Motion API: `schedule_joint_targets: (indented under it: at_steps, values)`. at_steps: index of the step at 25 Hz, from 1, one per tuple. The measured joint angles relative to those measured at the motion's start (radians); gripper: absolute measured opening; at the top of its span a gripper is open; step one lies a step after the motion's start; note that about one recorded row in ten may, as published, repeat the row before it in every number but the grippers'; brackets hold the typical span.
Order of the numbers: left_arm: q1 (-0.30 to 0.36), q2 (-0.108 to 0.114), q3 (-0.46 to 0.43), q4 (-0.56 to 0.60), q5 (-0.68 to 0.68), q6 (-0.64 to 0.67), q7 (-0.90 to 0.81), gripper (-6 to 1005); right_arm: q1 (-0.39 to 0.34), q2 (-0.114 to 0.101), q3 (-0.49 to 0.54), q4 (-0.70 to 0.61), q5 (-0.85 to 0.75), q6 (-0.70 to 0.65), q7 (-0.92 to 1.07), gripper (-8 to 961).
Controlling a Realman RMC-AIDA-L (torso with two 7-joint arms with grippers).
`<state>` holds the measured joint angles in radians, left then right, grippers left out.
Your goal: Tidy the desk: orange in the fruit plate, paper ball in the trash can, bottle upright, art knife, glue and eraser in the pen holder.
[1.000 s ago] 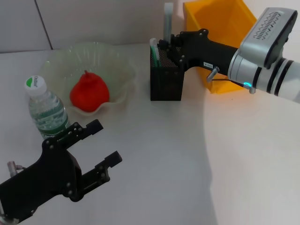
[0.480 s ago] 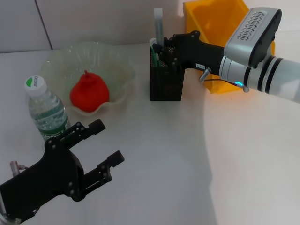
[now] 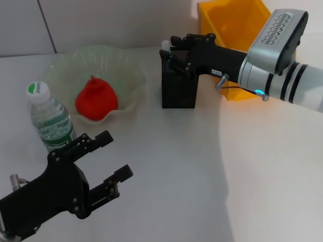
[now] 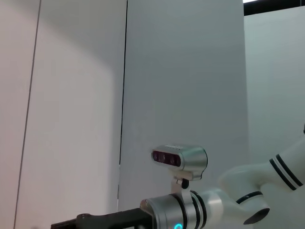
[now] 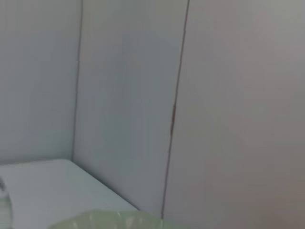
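At the far middle of the surface (image 3: 176,166), seen from my head, my right pincer (image 3: 174,54) sits over the mouth of the black pen holder (image 3: 178,91); whether it grips anything I cannot tell, its tips being lost against the dark mesh. A pale tip (image 3: 164,45) shows at the holder's rim. My left pincer (image 3: 108,161) hangs spread wide and empty at the near left. The bottle (image 3: 48,118) stands upright; the orange (image 3: 96,100) lies in the fruit plate (image 3: 128,75); the yellow trash can (image 3: 237,25) stands far right.

My left wrist shows only my right arm (image 4: 209,210) against the wall. My right wrist shows wall and a plate edge (image 5: 109,220).

Pulling away carelessly could, I judge, snag the light holder and tip it.
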<state>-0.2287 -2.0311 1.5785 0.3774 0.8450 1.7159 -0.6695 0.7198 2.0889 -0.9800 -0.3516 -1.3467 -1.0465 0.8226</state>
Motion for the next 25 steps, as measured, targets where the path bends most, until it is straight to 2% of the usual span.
schedule_joint_targets:
  at_steps: [2,3,4,6,7,8,9,10,11,12,13,14,15,16,19,20,21,22,25]
  values:
    - [0.001,0.000,-0.001,0.000,0.004,0.000,0.000,696,-0.016,-0.002,0.002,-0.012,0.011,-0.036,0.011,387]
    - [0.003,0.001,-0.002,0.000,0.004,0.000,0.000,696,-0.061,-0.008,0.004,-0.051,0.027,-0.105,0.050,406]
    - [0.003,0.001,-0.002,0.000,0.004,0.000,0.000,697,-0.061,-0.008,0.004,-0.051,0.027,-0.105,0.050,413]
    - [0.017,0.014,-0.002,0.000,0.005,-0.001,-0.006,697,-0.144,-0.025,-0.001,-0.153,0.020,-0.215,0.151,428]
    - [0.017,0.014,-0.002,0.000,0.005,-0.001,-0.006,696,-0.144,-0.025,-0.001,-0.153,0.020,-0.215,0.151,436]
    - [0.021,0.027,-0.001,0.000,0.012,-0.001,-0.019,696,-0.188,-0.053,-0.002,-0.200,-0.017,-0.305,0.227,443]
    - [0.023,0.033,-0.002,0.000,0.023,-0.002,-0.028,695,-0.188,-0.053,-0.002,-0.200,-0.017,-0.305,0.227,547]
    - [0.023,0.038,-0.004,0.000,0.034,-0.004,-0.035,695,-0.212,-0.097,-0.002,-0.208,-0.069,-0.411,0.278,651]
    - [0.024,0.043,-0.007,-0.001,0.047,-0.006,-0.045,695,-0.212,-0.097,-0.002,-0.208,-0.069,-0.411,0.278,677]
    - [0.024,0.050,-0.014,-0.001,0.071,-0.013,-0.064,695,-0.216,-0.114,-0.002,-0.203,-0.089,-0.450,0.289,702]
    - [0.023,0.058,-0.022,-0.001,0.089,-0.019,-0.086,695,-0.221,-0.155,-0.002,-0.185,-0.163,-0.564,0.295,728]
    - [0.020,0.066,-0.032,-0.001,0.116,-0.027,-0.117,696,-0.221,-0.155,-0.002,-0.185,-0.163,-0.564,0.295,753]
    - [0.015,0.071,-0.044,0.000,0.135,-0.031,-0.141,696,-0.219,-0.171,0.002,-0.175,-0.231,-0.641,0.297,779]
    - [-0.002,0.079,-0.075,0.004,0.197,-0.039,-0.200,696,-0.217,-0.173,0.003,-0.174,-0.261,-0.670,0.303,779]
    - [-0.021,0.082,-0.096,0.010,0.254,-0.040,-0.239,696,-0.207,-0.174,-0.002,-0.177,-0.314,-0.704,0.340,779]
    - [-0.038,0.082,-0.107,0.013,0.294,-0.040,-0.260,697,-0.189,-0.170,-0.005,-0.182,-0.380,-0.737,0.386,779]
    - [-0.038,0.082,-0.107,0.013,0.294,-0.040,-0.260,697,-0.189,-0.170,-0.005,-0.182,-0.380,-0.737,0.386,778]
    - [-0.073,0.083,-0.133,0.018,0.371,-0.040,-0.296,697,-0.180,-0.166,-0.003,-0.183,-0.409,-0.750,0.401,778]
    - [-0.100,0.083,-0.184,0.018,0.453,-0.041,-0.312,696,-0.168,-0.155,-0.003,-0.184,-0.450,-0.763,0.410,778]
